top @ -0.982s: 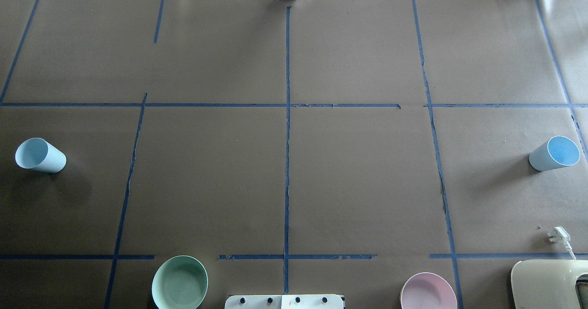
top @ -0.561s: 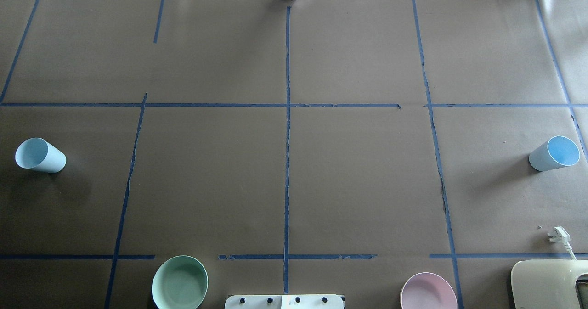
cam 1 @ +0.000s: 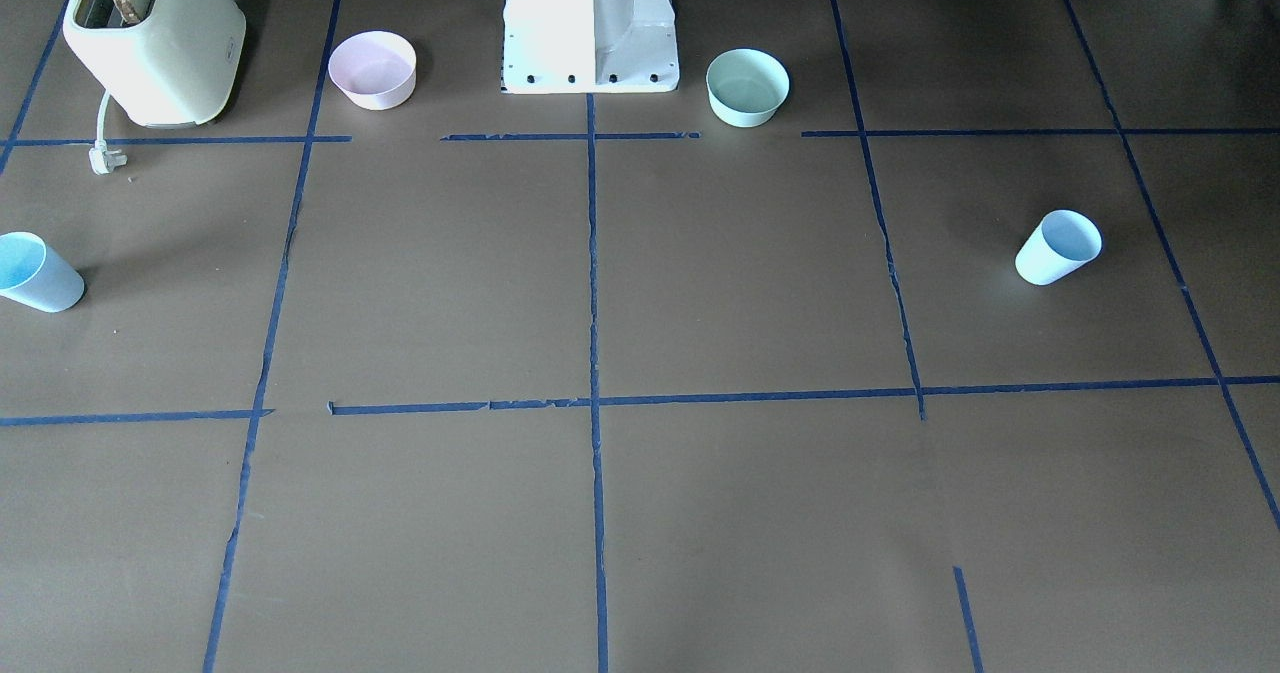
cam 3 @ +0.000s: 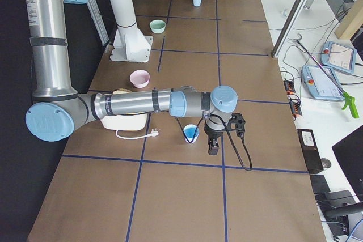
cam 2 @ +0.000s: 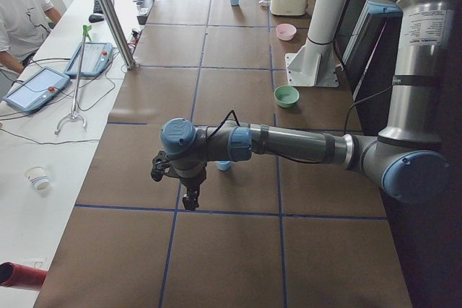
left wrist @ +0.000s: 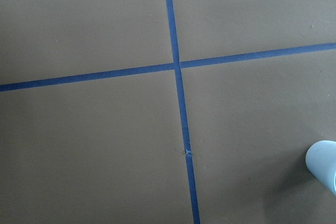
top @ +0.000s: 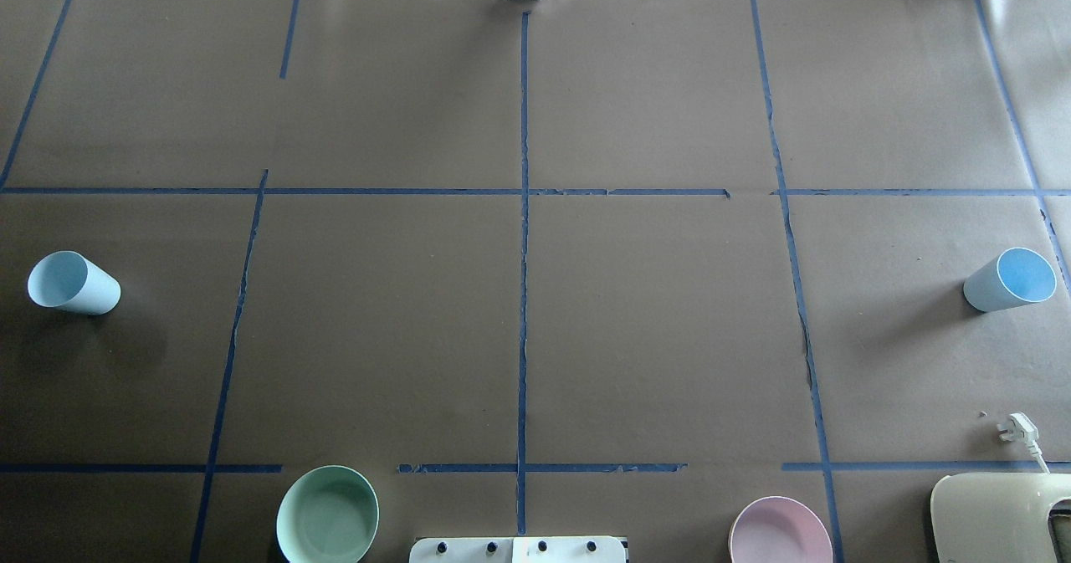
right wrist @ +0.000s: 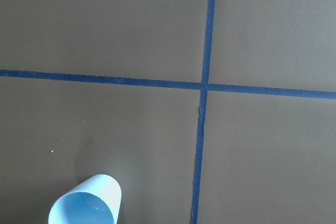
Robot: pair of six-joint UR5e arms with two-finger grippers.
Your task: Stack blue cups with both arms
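Two blue cups are standing mouth up on the brown surface point(top: 669, 312), well apart, one near each end. The left cup point(top: 74, 283) is sitting near the left edge of the overhead view, in the middle band of the blue tape grid point(top: 524, 295). The right cup point(top: 1008, 279) is sitting near the right edge in the same band, showing a bluer inside.

In the left side view the left arm point(cam 2: 289, 143) is stretching out level over the surface, with the left fingers point(cam 2: 190, 200) pointing down just beside the left cup, which is peeking out from behind the wrist. In the right side view the right arm point(cam 3: 136, 103) is doing likewise, and the right fingers point(cam 3: 213, 148) are hanging just beside the right cup. Neither pair is holding anything that I can see, but since they are showing only in these side views, I cannot tell how far apart either pair is standing.

Each wrist camera is looking down on a tape crossing, with its own cup cut off at the right edge of the left picture and at the lower edge of the right one.

Along the robot's edge, the mint-green bowl point(top: 328, 514) and the pink bowl point(top: 780, 534) are flanking the white pedestal base point(cam 1: 590, 28). A cream toaster point(cam 1: 155, 38) is standing beyond the pink bowl, its white plug point(top: 1017, 429) lying loose on the surface
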